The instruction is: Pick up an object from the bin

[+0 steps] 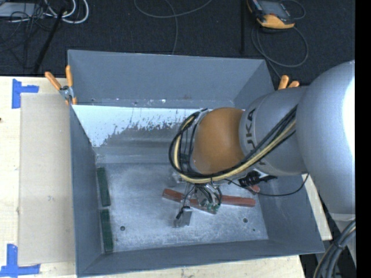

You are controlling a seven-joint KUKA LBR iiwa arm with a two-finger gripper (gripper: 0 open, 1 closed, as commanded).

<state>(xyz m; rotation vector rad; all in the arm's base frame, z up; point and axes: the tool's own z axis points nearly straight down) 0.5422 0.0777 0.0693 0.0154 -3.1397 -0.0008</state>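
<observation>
The pincer (184, 213) hangs low at the middle of the bin (145, 86), whether open or shut I cannot tell, and it should probably straddle the reddish-brown strip (237, 201), which runs from centre toward 3 o'clock, squarely across its width before closing.

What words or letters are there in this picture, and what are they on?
"UKA": sideways on the silver arm; the word's start is hidden.
Brown strip and green strips in the bin: no writing to be seen.
Orange and black gadget beyond the bin: too small to read.
</observation>
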